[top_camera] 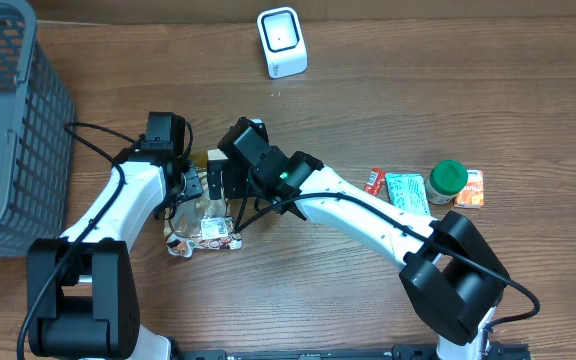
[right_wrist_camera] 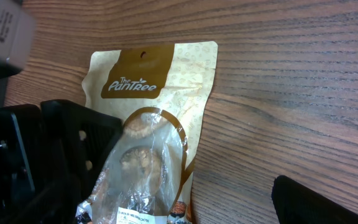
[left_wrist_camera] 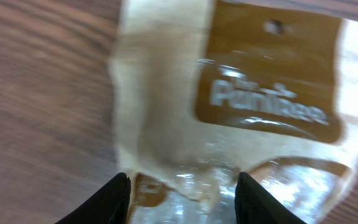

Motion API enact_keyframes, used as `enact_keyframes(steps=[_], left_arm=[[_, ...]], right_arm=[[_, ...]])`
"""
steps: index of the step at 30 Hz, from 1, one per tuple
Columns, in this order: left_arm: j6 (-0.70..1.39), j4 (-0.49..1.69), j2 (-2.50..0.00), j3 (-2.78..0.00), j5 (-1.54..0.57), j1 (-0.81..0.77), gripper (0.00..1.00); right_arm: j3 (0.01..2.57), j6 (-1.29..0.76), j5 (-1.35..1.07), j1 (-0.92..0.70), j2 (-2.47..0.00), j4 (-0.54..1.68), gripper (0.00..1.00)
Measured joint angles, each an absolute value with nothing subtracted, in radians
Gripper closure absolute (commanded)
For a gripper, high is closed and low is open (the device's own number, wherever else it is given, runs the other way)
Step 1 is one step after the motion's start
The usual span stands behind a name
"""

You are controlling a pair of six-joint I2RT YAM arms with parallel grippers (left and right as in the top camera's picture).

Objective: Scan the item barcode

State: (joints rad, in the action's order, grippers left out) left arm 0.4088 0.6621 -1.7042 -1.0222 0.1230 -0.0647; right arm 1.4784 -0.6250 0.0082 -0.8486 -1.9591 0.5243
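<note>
A snack bag (top_camera: 206, 228) with a brown label and a clear window lies on the wooden table, left of centre. It shows in the right wrist view as the bag (right_wrist_camera: 166, 93), flat at the top and crumpled lower down. A white sticker (right_wrist_camera: 138, 218) sits at its lower end; I cannot read a barcode on it. My left gripper (top_camera: 196, 190) is over the bag, and its jaws (left_wrist_camera: 182, 199) are part open around a bulge of the bag's plastic (left_wrist_camera: 166, 112). My right gripper (top_camera: 220, 178) hovers wide open just beside it, above the bag's edge (right_wrist_camera: 185, 211). The white scanner (top_camera: 281, 42) stands at the far edge.
A grey mesh basket (top_camera: 8, 130) fills the left side. At the right lie a green-lidded jar (top_camera: 448, 178), a teal packet (top_camera: 406, 190) and a small red packet (top_camera: 374, 181). The two arms meet close together over the bag.
</note>
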Motion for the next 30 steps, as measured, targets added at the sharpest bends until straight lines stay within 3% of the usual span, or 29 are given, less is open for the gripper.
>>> enact_keyframes(steps=[8, 11, 19, 30], left_arm=[[0.293, 0.620, -1.704, -1.022, -0.042, -0.065, 0.54], [0.272, 0.612, -1.704, -1.022, -0.056, -0.065, 0.47], [0.261, 0.677, -1.705, -1.129, 0.018, -0.016, 0.39], [0.345, 0.736, -1.705, -1.129, 0.197, 0.054, 0.39]], right_arm=[[1.478, -0.625, 0.016, -0.846, -1.959, 0.534, 0.00], [1.478, -0.625, 0.020, -0.844, -1.959, 0.535, 0.00], [1.478, -0.625, 0.018, -0.845, -1.959, 0.542, 0.00], [1.478, -0.625, 0.018, -0.845, -1.959, 0.539, 0.00]])
